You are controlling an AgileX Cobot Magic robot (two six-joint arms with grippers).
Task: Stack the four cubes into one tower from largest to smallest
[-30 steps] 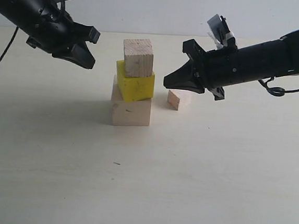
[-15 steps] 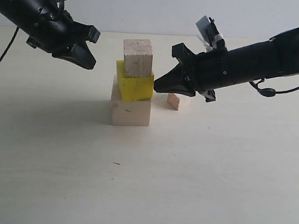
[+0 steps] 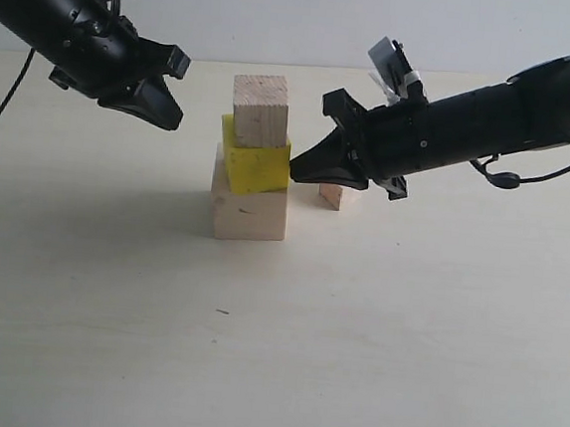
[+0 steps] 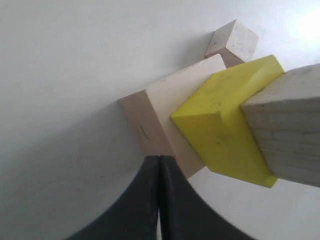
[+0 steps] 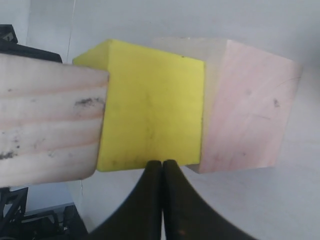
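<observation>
My right gripper (image 3: pixel 293 175) is clamped shut on nothing, its two fingers pressed flat together into one black point. That arm reaches in low, stretched out almost level and dipping a little toward the tip. The point sits at the side of the yellow cube (image 3: pixel 254 163), above the edge where it meets the large wooden cube (image 3: pixel 249 210) beneath. It looks to be touching the yellow face, though I cannot be sure of contact. The yellow cube sits turned a little askew on the large one. The medium wooden cube (image 3: pixel 261 110) rests on top of the yellow one, above my fingertips. The small wooden cube (image 3: pixel 330 196) lies on the table (image 3: pixel 253 351) right under this gripper, partly hidden by its fingers and apart from the other three cubes.

My left gripper (image 3: pixel 171 116) is likewise closed and empty. Its arm slants down from high up, the closed tip angled toward the table. It hovers clear of the cubes on the side opposite my right hand, with the medium wooden cube about level with its tip and the large wooden cube lower, ahead of it.
</observation>
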